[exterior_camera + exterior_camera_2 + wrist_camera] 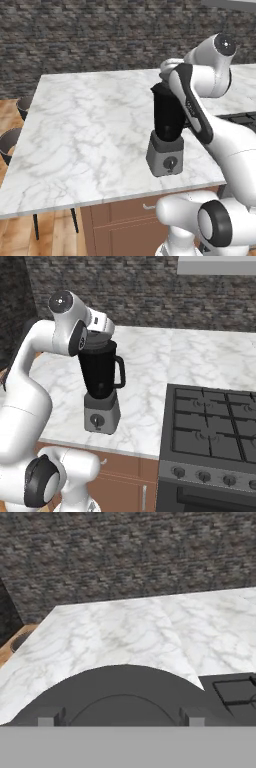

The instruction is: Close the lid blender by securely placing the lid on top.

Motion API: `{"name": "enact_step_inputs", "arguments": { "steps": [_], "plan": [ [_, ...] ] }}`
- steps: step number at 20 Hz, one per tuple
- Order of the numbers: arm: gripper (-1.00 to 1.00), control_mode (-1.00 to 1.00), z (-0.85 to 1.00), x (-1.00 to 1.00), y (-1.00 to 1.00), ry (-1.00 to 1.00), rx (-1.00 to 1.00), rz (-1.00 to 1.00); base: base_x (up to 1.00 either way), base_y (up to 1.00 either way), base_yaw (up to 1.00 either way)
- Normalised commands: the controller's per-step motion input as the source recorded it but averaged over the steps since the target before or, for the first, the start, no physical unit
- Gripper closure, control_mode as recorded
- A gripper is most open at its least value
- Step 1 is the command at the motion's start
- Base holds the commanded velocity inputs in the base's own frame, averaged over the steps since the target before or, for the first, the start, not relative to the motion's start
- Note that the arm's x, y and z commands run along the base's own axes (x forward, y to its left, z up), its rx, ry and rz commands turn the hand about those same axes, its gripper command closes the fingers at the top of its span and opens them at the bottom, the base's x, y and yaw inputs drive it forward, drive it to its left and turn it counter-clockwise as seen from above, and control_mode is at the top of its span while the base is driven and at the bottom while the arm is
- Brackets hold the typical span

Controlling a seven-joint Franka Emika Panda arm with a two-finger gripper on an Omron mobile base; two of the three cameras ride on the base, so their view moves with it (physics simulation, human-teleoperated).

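Since the lid (125, 697) is a stiff, light, smooth disc, its rim is best gripped — slippage is likely otherwise. It is straddled by the spread tool (120, 717) over the blender (101, 387) — contact cannot be told.

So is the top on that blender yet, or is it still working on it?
Looks nearly done: the lid appears to sit across the top of the blender jar on the marble counter. In hand: the pincer hangs just above the lid, finger tips spread apart. Left: confirming the seating and lifting away.

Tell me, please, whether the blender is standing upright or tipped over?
Upright: the blender stands with its grey base flat on the marble counter and its black jar pointing straight up.
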Motion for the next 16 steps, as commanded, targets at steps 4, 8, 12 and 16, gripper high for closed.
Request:
{"name": "enact_step_inputs", "arguments": {
  "steps": [4, 8, 12, 16],
  "plan": [
    [1.0, -1.0, -0.1, 0.1, 0.0, 0.0, 0.0, 0.0, 0.0, 0.0, 0.0],
    [1.0, -1.0, -0.22, 0.01, 0.0, 0.0, 0.0, 0.0, 0.0, 0.0, 0.0],
    [1.0, -1.0, -0.18, 0.14, -0.03, 0.0, 0.0, 0.0, 0.0, 0.0, 0.0],
    [1.0, -1.0, -0.03, 0.33, -0.12, 0.0, 0.0, 0.0, 0.0, 0.0, 0.0]
  ]
}}
